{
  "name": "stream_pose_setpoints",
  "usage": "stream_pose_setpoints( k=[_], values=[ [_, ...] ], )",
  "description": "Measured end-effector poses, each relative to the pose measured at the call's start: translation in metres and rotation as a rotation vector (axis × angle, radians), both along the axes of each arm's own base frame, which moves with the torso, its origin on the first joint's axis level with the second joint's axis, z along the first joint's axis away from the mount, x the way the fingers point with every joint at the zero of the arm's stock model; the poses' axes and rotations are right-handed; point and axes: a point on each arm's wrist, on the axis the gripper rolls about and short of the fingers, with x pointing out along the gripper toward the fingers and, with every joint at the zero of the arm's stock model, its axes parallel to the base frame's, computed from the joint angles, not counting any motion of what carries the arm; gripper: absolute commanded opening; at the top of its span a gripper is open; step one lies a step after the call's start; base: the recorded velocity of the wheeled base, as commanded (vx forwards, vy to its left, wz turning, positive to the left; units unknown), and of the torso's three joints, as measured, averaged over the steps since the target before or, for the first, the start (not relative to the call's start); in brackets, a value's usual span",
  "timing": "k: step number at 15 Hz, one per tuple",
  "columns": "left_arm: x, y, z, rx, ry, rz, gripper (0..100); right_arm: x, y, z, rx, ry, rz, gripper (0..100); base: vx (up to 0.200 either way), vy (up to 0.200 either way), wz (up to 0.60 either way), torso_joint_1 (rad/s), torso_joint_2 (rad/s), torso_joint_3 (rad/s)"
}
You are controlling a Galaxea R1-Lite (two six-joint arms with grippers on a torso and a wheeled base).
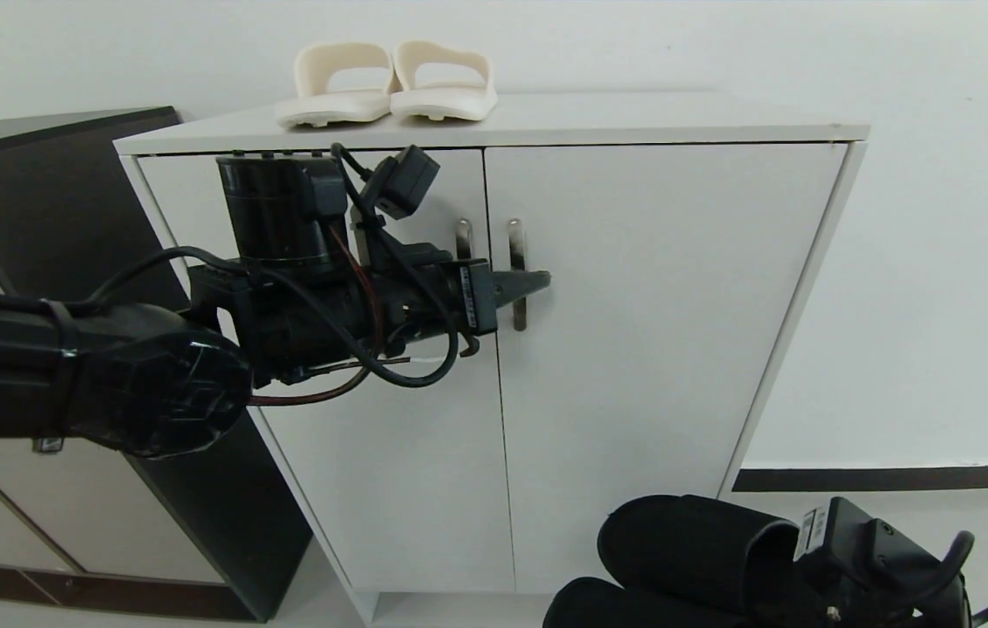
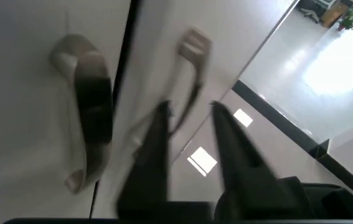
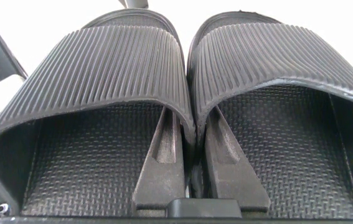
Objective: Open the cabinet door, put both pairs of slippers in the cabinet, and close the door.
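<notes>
— Two pairs of slippers: where are they?
— The cream slippers (image 1: 384, 83) sit side by side on top of the white cabinet (image 1: 659, 118), toward its left rear, straps toward the wall. The black slippers (image 1: 690, 545) are low in front of the cabinet, off to its right side, on the right gripper (image 3: 192, 168).
— Grip on those?
— Its fingers (image 3: 160, 162) go one into each slipper. The two inner side walls are pinched together between them. Clenched on the pair.
— Doors?
— Both flush and closed. The left door (image 1: 389, 453) and right door (image 1: 650, 349) meet at a centre seam, with a metal handle on each side of it.
— Left arm?
— It comes in from the left, across the left door. The left gripper (image 1: 541, 281) is at the right door's handle (image 1: 517, 249), around mid-height. In the wrist view its fingers (image 2: 238, 149) are spread, and that handle runs down the gap between them. So released, straddling the handle. I can't tell if either finger touches the metal.
— Other handle?
— The left door's handle (image 1: 463, 237) is just beside it, outside the fingers.
— Surroundings?
— A dark cabinet (image 1: 66, 201) stands just beside the white one on its left. A white wall (image 1: 938, 262) is behind, with dark skirting (image 1: 886, 478) low along it on the right.
</notes>
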Motion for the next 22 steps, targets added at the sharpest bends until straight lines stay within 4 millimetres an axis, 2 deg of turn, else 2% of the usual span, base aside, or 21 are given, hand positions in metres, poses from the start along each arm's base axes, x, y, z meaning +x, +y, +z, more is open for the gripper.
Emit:
stream_pose_setpoints(
  k=[3,5,8,11,14,18,22],
  values=[
    [-0.018,-0.002,-0.001,0.006,0.002,-0.039,0,-0.006,-0.005,-0.004,0.006,0.025,0.078,0,0.0,0.0,0.0,0.0,0.0,0.0],
    [-0.041,-0.004,-0.001,0.0,-0.011,-0.087,0,-0.012,-0.01,-0.005,0.011,0.018,0.16,0,0.0,0.0,0.0,0.0,0.0,0.0],
    [-0.075,-0.005,0.003,-0.012,-0.033,-0.131,0,-0.017,-0.017,-0.006,0.01,0.005,0.188,0,0.0,0.0,0.0,0.0,0.0,0.0],
    [-0.096,0.001,0.008,-0.026,-0.053,-0.126,0,-0.017,-0.018,-0.005,0.014,0.0,0.188,0,0.0,0.0,0.0,0.0,0.0,0.0],
    [-0.111,0.015,0.009,-0.03,-0.067,-0.115,0,-0.017,-0.018,-0.006,0.012,0.0,0.184,0,0.0,0.0,0.0,0.0,0.0,0.0],
    [-0.108,0.031,0.014,-0.037,-0.091,-0.039,0,-0.017,-0.018,-0.006,0.01,0.0,0.182,0,0.0,0.0,0.0,0.0,0.0,0.0],
    [-0.085,0.022,0.016,-0.033,-0.086,0.002,0,-0.016,-0.017,-0.007,0.005,0.004,0.179,0,0.0,0.0,0.0,0.0,0.0,0.0]
  ],
)
